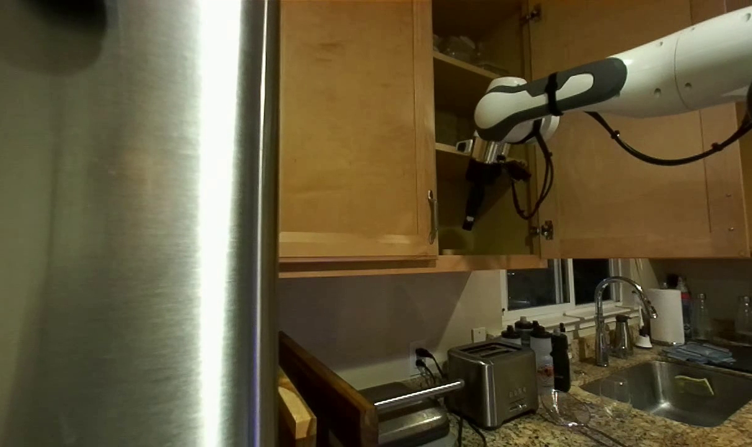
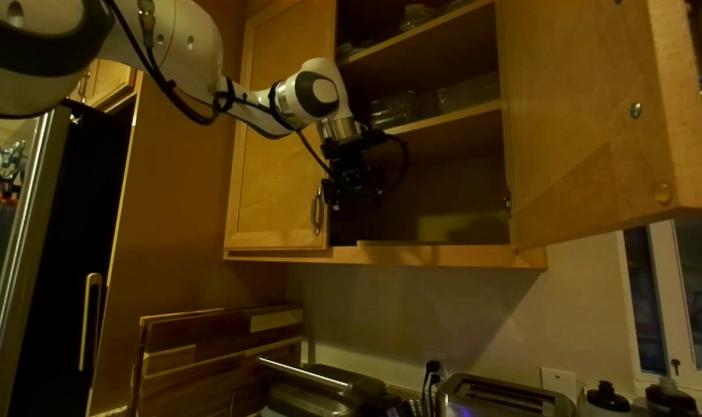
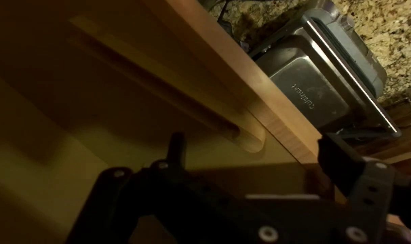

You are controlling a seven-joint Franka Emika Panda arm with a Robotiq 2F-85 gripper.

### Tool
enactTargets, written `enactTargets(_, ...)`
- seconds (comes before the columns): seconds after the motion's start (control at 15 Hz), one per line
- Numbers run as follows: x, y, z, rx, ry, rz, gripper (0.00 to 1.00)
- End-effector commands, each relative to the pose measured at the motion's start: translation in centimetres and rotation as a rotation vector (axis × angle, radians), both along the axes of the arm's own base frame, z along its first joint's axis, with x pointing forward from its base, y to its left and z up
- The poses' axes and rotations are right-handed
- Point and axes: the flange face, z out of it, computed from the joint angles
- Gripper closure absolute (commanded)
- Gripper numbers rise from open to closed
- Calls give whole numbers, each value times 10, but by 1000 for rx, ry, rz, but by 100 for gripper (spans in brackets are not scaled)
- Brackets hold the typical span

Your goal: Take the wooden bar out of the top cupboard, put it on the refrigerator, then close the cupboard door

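Observation:
The wooden bar (image 3: pixel 251 140) lies flat on the floor of the top cupboard (image 2: pixel 432 255), along its front edge. Its rounded end shows in the wrist view; in an exterior view only a thin pale edge (image 2: pixel 403 242) shows. My gripper (image 3: pixel 252 145) is open and empty, pointing down in the cupboard opening. The bar's end appears between the fingertips, apart from them; one finger is over the cupboard's front edge. The gripper shows in both exterior views (image 1: pixel 470 214) (image 2: pixel 355 188). The cupboard door (image 2: pixel 588 145) stands wide open. The refrigerator (image 1: pixel 121 248) fills one side of an exterior view.
A closed door panel (image 1: pixel 351 136) with a metal handle (image 2: pixel 317 211) is close beside my gripper. Shelves (image 2: pixel 443 119) with glass containers are above. Below are a toaster (image 1: pixel 494 385), a steel grill (image 3: pixel 310 84), cutting boards (image 2: pixel 212 359), bottles (image 1: pixel 541 357) and a sink (image 1: pixel 667 403).

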Motion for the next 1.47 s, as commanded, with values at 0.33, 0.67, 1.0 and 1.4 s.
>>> enactTargets(0.33,35,-20,-6,-74,30,324,0)
enactTargets(0.67,53,-17,-21,-109,117,453,0)
enactTargets(1.0,63,-10,-30,-149,210,574,0)
enactTargets(1.4,78,-3,-37,-175,235,710,0)
